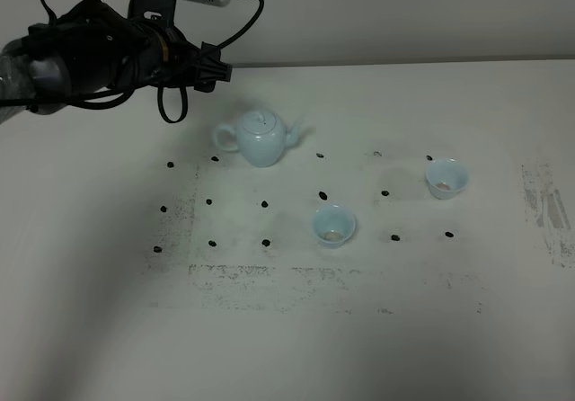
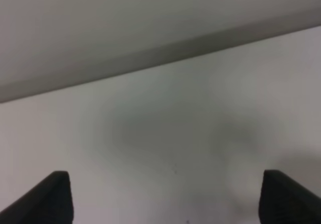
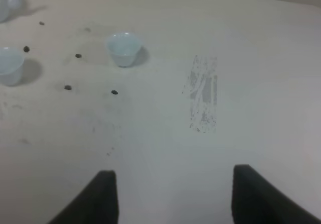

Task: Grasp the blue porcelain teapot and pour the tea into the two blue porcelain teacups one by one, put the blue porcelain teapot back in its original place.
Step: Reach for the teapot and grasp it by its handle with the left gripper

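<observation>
The blue porcelain teapot [image 1: 259,138] stands upright on the white table, lid on, spout pointing right. One blue teacup [image 1: 334,226] stands in front and to the right of it, the other teacup [image 1: 446,178] farther right. My left gripper [image 1: 214,65] hovers behind and left of the teapot, apart from it; the left wrist view shows its jaws wide open [image 2: 170,204] over bare table. My right gripper [image 3: 173,199] is open and empty; its view shows one cup [image 3: 124,48], the other cup [image 3: 9,66] and a sliver of the teapot [image 3: 6,3] far ahead.
Small black dot marks [image 1: 265,204] lie in a grid around the teapot and cups. Scuffed patches mark the table's front middle [image 1: 269,275] and right side [image 1: 548,208]. A wall [image 1: 404,14] runs behind the table's back edge.
</observation>
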Robot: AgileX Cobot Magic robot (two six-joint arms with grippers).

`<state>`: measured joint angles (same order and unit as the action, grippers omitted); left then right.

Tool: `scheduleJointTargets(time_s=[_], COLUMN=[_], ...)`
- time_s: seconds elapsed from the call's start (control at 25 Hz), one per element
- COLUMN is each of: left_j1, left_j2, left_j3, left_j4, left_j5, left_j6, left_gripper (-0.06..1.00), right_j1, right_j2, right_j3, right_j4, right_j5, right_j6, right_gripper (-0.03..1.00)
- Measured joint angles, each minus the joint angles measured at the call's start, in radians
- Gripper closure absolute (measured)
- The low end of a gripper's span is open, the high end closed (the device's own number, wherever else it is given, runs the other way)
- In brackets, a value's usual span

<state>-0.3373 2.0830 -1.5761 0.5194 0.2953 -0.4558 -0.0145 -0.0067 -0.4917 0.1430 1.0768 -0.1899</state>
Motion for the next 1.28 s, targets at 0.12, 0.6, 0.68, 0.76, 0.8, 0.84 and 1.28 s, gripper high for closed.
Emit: scheduleJointTargets(time_s=[0.12,0.6,0.68,0.76,0.8,0.84,1.28], left_j1=[0.0,-0.011,-0.014,-0.02,-0.022,-0.026,-0.032], left_j2=[0.016,0.044,0.044,0.044,0.044,0.044,0.049], left_j3=[0.0,0.0,0.0,0.0,0.0,0.0,0.0], left_j4=[-0.009,-0.038,-0.04,-0.055,-0.068,-0.078,-0.068], left_j5=[0.005,0.096,0.117,0.135,0.139,0.139,0.133], left_j6=[-0.001,0.051,0.058,0.083,0.102,0.119,0.173], left_gripper=[0.22,0.22,0.22,0.22,0.22,0.22,0.22], right_j1=[0.0,0.0,0.0,0.0,0.0,0.0,0.0], right_j2=[0.0,0.0,0.0,0.0,0.0,0.0,0.0], right_j3=[0.0,0.0,0.0,0.0,0.0,0.0,0.0], right_j4=[0.0,0.0,0.0,0.0,0.0,0.0,0.0], right_j5=[0.0,0.0,0.0,0.0,0.0,0.0,0.0], right_j6=[0.0,0.0,0.0,0.0,0.0,0.0,0.0], right_gripper=[0.49,0.49,0.49,0.49,0.49,0.49,0.49])
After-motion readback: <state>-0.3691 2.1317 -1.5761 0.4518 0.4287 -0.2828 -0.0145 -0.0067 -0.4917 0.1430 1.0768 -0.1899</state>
